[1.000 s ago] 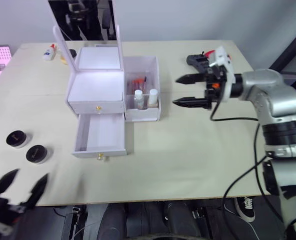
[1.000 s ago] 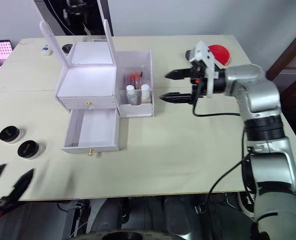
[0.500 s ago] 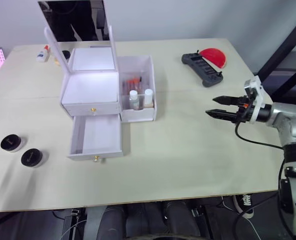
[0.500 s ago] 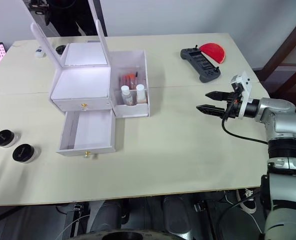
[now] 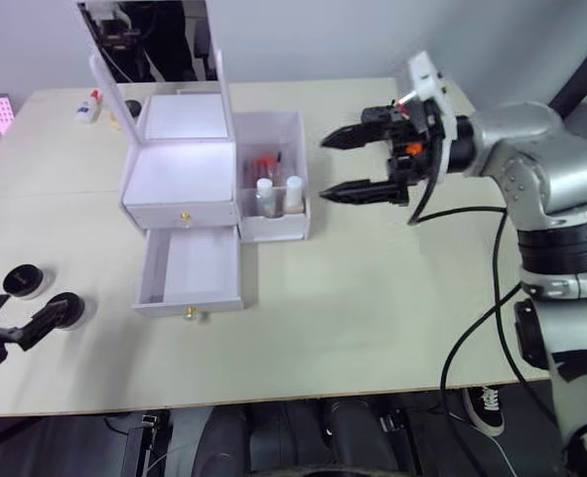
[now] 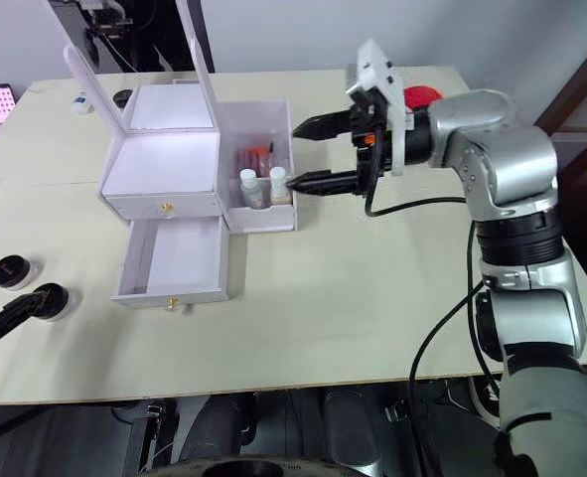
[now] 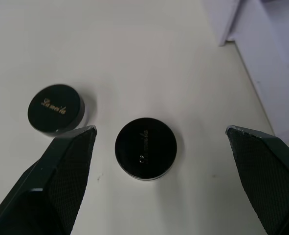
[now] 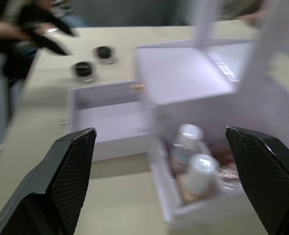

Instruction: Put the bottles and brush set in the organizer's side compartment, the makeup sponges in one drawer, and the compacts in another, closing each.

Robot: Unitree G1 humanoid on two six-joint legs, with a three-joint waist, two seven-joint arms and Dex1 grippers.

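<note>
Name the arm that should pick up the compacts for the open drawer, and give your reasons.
Left. The left hand hangs open right over the nearer compact, with the second compact beside it and the open drawer close by. The right hand is open too, but over by the side compartment, far from both compacts.

Table (image 5: 392,298) with organizer (image 5: 214,189), compacts (image 5: 45,296)

The two eye views look down from high up over the whole surface (image 5: 372,298); both show the same scene. The left wrist view looks down from close by at two compacts (image 7: 145,148). The right wrist view looks sideways, from near, at the organizer (image 8: 193,93), with the same compacts far behind.
</note>
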